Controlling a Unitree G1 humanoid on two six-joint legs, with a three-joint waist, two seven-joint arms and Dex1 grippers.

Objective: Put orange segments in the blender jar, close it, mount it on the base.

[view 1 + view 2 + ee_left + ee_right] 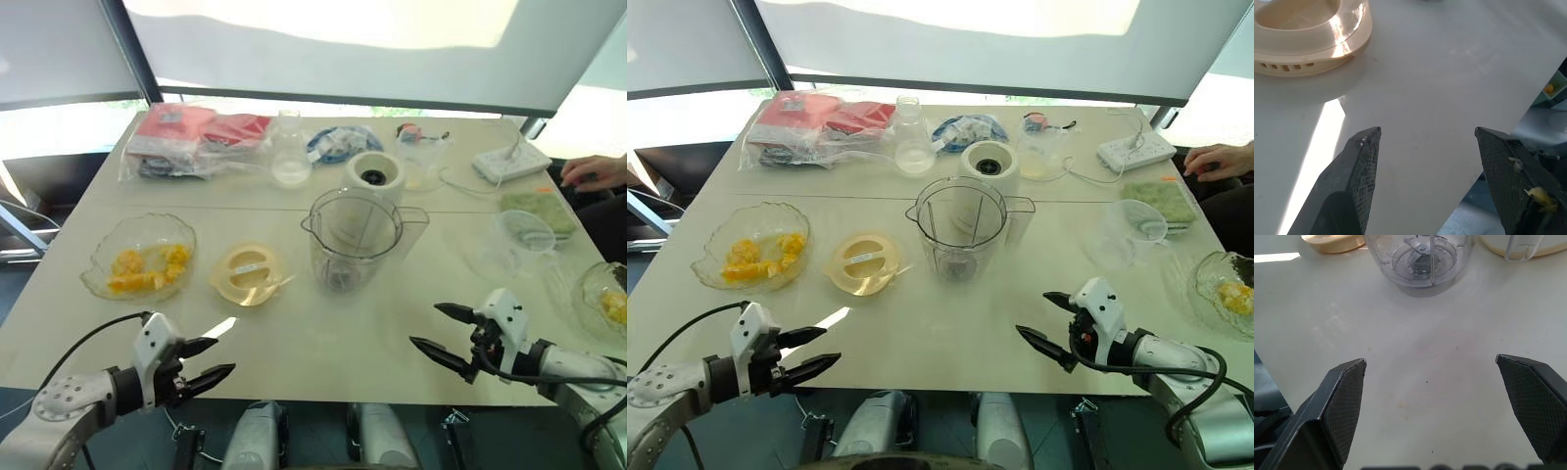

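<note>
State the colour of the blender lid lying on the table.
Pale cream-beige; the left wrist view shows the lid best.

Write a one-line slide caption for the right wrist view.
Open right gripper above the table, pointing toward the empty blender jar.

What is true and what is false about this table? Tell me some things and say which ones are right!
1. The jar is empty and has no lid on. True.
2. The lid is on the jar. False: it lies on the table, to the left of the jar.
3. Both grippers are open. True: the left gripper and the right gripper both have their fingers apart.
4. The left gripper holds an orange segment. False: it holds nothing; the segments are in the bowl.
5. The jar sits on the base. False: the base stands on the table behind the jar.
</note>
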